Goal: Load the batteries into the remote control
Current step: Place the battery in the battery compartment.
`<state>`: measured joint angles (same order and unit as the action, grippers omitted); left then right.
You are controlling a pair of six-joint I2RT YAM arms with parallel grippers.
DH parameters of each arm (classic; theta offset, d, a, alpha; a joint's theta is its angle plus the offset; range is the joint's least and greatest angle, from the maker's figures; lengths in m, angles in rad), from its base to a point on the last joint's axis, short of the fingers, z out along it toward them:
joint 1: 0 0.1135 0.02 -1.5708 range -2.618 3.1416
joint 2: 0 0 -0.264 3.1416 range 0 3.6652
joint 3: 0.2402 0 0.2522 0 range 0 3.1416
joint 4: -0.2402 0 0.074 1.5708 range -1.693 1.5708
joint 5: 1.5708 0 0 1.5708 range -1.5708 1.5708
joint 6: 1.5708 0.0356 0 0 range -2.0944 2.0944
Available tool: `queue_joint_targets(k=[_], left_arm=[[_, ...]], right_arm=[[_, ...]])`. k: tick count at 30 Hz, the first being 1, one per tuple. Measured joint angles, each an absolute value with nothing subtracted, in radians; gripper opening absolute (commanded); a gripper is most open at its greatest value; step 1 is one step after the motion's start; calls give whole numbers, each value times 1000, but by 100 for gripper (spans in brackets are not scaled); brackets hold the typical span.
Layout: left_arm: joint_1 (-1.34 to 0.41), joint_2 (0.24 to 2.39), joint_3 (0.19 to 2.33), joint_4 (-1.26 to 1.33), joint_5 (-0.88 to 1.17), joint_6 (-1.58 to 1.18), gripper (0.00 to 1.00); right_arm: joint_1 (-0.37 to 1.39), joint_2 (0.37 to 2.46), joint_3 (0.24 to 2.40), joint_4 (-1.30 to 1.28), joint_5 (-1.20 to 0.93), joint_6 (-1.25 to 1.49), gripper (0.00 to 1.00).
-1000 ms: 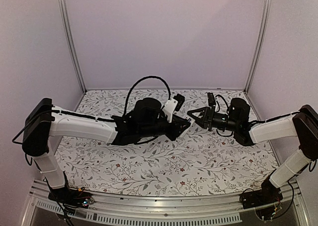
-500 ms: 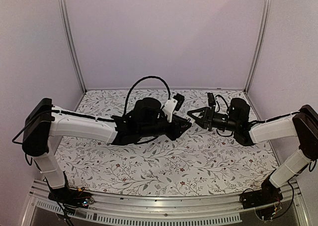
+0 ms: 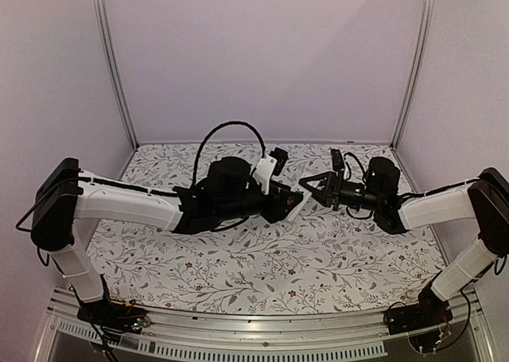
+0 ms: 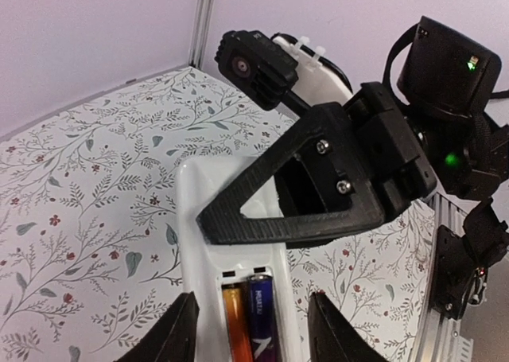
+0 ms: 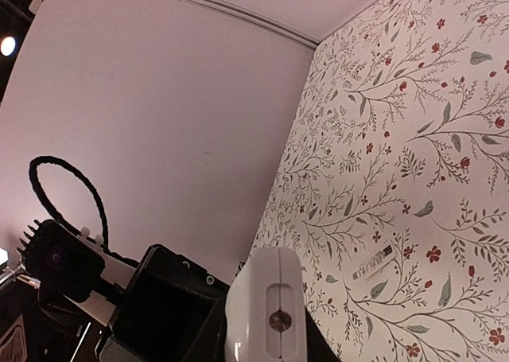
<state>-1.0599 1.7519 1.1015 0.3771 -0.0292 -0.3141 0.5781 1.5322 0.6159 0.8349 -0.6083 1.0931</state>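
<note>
The white remote control [image 3: 296, 207] is in the air between my two grippers. In the left wrist view the remote [image 4: 191, 219] shows its open compartment with the orange-red battery [image 4: 232, 326] and the black battery [image 4: 261, 318] lying side by side in it. My left gripper [image 4: 258, 330] has a finger on each side of the remote, with a thin gap at the right finger [image 4: 338, 334]. My right gripper [image 3: 308, 188] is shut on the remote's far end [image 5: 266, 298], one finger [image 4: 302, 215] lying across its top.
A floral cloth [image 3: 262, 266] covers the table, with purple walls and metal posts [image 3: 111, 60] round it. A small printed label [image 5: 372, 262] lies on the cloth. A black cable [image 3: 227, 131] loops above the left wrist.
My left arm has drawn back a little to the left along the remote. The right gripper and the remote's far end have stayed in place.
</note>
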Motion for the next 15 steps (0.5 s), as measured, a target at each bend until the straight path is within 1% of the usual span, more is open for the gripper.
queue_joint_targets(k=[3,4,6,9,11,14,15], left_arm=[[-1053,1728,1068,377,-50,-299,57],[-1051,1715,1054,376,-59,-293,60],[-1046,1683,1026,372,-72,-279,70],[-1038,1629,992,366,-91,-276,80],[-1025,1589,967,365,-94,-296,91],[-1000,1547,936,370,-88,-368,99],[-992,1542,929,370,-83,-401,99]], right_arm=[[578,1532,616,840,-618,1097,0],[578,1532,616,840,-621,1096,0],[578,1532,616,839,-627,1092,0],[578,1532,616,831,-630,1069,0],[578,1532,616,824,-629,1052,0],[578,1526,616,811,-616,1022,0],[578,1524,616,809,-609,1014,0]])
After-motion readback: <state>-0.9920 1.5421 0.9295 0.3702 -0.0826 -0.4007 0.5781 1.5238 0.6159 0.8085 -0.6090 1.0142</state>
